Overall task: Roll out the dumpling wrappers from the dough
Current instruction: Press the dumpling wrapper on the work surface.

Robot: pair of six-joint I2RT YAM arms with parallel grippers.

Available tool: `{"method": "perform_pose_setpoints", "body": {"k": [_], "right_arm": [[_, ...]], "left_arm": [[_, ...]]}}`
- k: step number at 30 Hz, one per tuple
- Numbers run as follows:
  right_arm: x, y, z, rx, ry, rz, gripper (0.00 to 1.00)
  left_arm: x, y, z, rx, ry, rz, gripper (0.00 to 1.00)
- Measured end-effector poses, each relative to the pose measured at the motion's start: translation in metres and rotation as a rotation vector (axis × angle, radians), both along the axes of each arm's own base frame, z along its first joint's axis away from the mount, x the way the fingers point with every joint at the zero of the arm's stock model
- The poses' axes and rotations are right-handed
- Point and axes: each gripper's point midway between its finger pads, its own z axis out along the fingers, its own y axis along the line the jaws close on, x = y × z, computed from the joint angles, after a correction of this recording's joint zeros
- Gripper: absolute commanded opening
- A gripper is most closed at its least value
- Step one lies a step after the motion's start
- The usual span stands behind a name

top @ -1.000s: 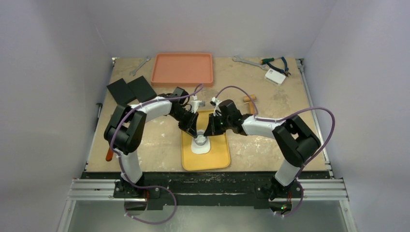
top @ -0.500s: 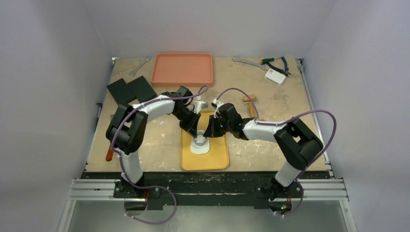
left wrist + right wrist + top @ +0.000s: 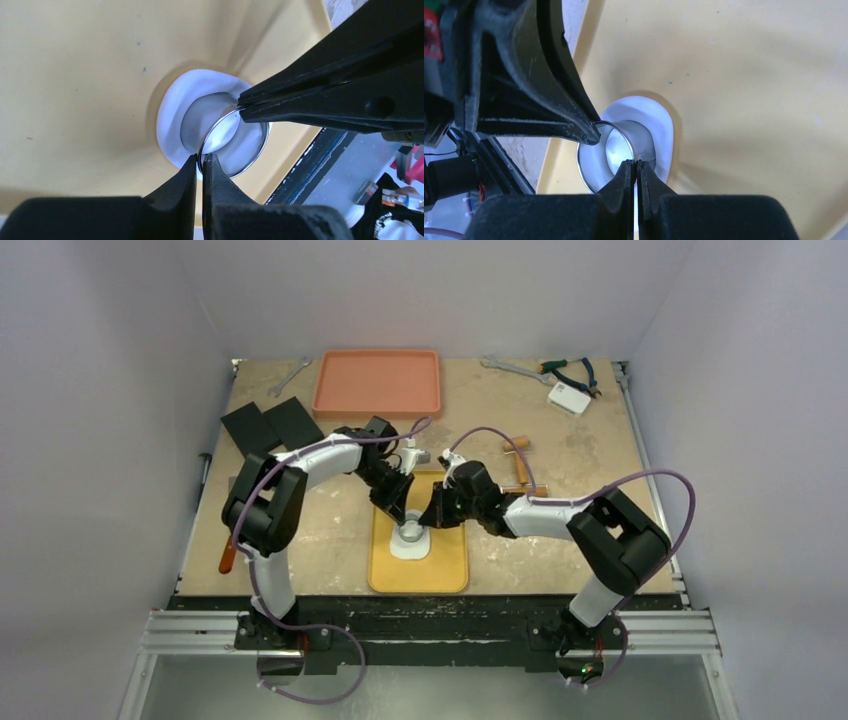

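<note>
**A:** What takes up the most room?

**B:** The table [image 3: 543,550], scuffed and pale. A salmon tray [image 3: 376,383] sits at its far edge. A yellow tray [image 3: 445,570] sits at the near middle, between the two arms.

**A:** And around those?

**B:** Two black pads [image 3: 270,426] lie far left, with a wrench [image 3: 290,377] beyond them. At the far right there is a second wrench [image 3: 505,365], pliers [image 3: 572,370] and a white box [image 3: 569,397]. A wooden roller [image 3: 516,443] lies just behind the right forearm, which covers part of it. An orange-handled tool [image 3: 227,560] is at the left edge.

**A:** Where is the dough?

**B:** The dough [image 3: 172,117] lies flat on the yellow tray as a white rounded patch. A metal ring cutter [image 3: 261,150] stands on it, inside its outline.

**A:** And the grippers?

**B:** The left gripper [image 3: 202,162] is pinched tight on the ring's wall. The right gripper [image 3: 635,167] clamps the opposite side. From above, their fingers hide only the edges of the ring, and most of the patch shows.

**A:** Is there a dumpling wrapper?

**B:** The dumpling wrapper [image 3: 227,142] would be the round enclosed by the ring. I cannot tell whether it is cut free.
</note>
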Motion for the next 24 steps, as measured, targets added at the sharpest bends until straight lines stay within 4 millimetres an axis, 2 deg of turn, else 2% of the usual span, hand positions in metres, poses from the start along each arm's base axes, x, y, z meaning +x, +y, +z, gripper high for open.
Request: {"method": "perform_pose_setpoints", "body": {"k": [4,8,18,24], "right_arm": [[-0.005,-0.002,0.001,0.026,-0.016,-0.034,0.00],[0.000,-0.001,0.001,0.020,-0.006,-0.032,0.00],[0.005,0.003,0.001,-0.026,0.090,0.068,0.00],[-0.001,0.001,0.002,-0.026,0.030,0.025,0.00]], "left_arm": [[-0.001,-0.003,0.000,-0.016,0.035,-0.008,0.00],[-0.003,-0.002,0.000,-0.031,0.023,-0.025,0.00],[-0.007,0.000,0.003,-0.027,-0.077,-0.096,0.00],[-0.001,0.001,0.000,-0.030,-0.001,-0.058,0.00]]}}
